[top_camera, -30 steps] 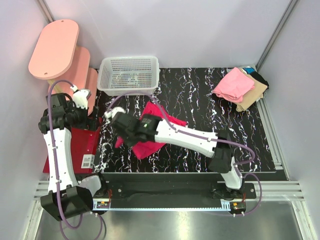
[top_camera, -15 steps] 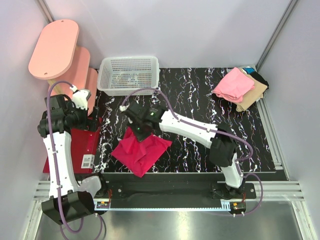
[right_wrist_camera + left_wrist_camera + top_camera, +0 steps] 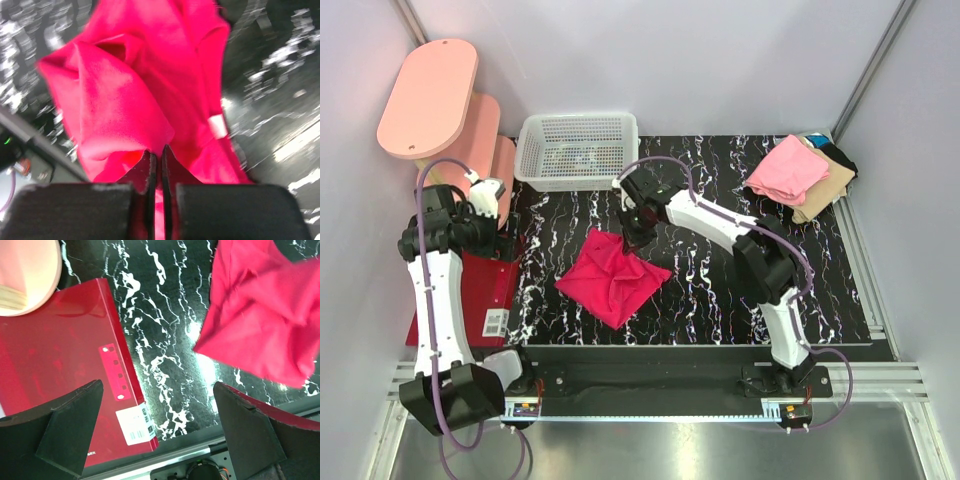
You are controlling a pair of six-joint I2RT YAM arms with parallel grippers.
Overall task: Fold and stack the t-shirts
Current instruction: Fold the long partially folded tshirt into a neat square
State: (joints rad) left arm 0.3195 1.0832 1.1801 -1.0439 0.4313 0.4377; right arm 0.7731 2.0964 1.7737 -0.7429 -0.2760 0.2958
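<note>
We are holding the magenta-red t-shirt (image 3: pixel 612 282) by a pinch of cloth midway along its far-right edge. The right gripper (image 3: pixel 161 149) is closed down on that fold, its fingers pressed together and the fabric bunching out around their tips. The garment is lying crumpled on the marbled black table (image 3: pixel 720 205), left of the middle, with its near corner pointing toward the arm bases. We are judging that this mid-edge grip is meant for dragging and spreading the cloth flat before folding, since a single pinch point is letting the rest trail loosely. The left gripper (image 3: pixel 157 387) is standing wide open and holding nothing. It is hovering over the dark red mat (image 3: pixel 50 360) at the table's left edge, apparently parked away from the working area. The folded stack (image 3: pixel 798 172), light pink over tan, is sitting in the far right corner, well apart from the magenta shirt. We are noting open tabletop between the shirt and that stack, which is giving room to spread rightward. The white mesh basket (image 3: pixel 578 120) is bounding the far side near the right gripper, and the mat is lying near the shirt's left corner.
</note>
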